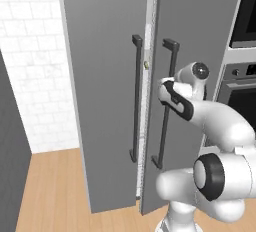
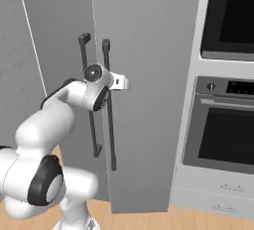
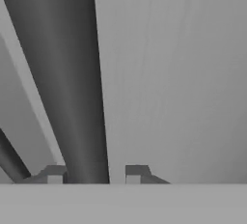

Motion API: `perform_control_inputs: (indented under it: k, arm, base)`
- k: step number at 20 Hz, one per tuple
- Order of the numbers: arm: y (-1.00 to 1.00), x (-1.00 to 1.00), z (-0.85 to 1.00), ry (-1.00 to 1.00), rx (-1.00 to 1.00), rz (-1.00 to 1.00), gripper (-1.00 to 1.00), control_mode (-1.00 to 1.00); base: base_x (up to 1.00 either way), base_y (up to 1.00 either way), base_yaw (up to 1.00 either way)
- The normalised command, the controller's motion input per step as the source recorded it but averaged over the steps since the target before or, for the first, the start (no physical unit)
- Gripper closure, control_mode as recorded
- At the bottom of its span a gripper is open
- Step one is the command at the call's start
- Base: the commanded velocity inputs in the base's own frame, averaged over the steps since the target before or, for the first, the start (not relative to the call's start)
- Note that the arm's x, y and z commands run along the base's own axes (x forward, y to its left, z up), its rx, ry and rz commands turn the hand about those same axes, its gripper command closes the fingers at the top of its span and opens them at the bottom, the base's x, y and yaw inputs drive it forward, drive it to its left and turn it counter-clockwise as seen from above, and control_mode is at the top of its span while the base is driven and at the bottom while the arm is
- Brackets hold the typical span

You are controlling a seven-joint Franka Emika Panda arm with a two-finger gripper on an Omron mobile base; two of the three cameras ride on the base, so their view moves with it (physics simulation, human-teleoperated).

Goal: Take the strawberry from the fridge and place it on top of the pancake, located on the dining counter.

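Glossy white rounded arm segments, black joint bands, grey round cap at wrist.

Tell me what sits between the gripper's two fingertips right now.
In the hand view, the dark bar handle of the fridge's right door runs between the fingertips of the gripper, which are still open around it.
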Motion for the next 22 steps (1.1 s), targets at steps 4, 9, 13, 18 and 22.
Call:
perform_control_inputs:
  k: [4,9,13,18,22]
  arm:
    - [-1.00,-1.00,0.00,0.00,0.00,-0.06,1.00,-1.00]
    - [-1.00,-1.00,0.00,0.01,0.00,-0.05,1.00,-1.00]
    - [-0.99,-1.00,0.00,0.04,0.00,-0.04,1.00,-1.00]
    - [-0.39,-0.42,-0.04,0.07,-0.07,-0.02,-1.00,-1.00]
    - [0.00,-0.51,-0.17,-0.06,-0.12,0.00,-1.00,-1.00]
  base:
    - [0.00,0.00,0.00]
    - [0.00,0.00,0.00]
    - [0.00,0.00,0.00]
    - [0.00,0.00,0.00]
    - [0.00,0.00,0.00]
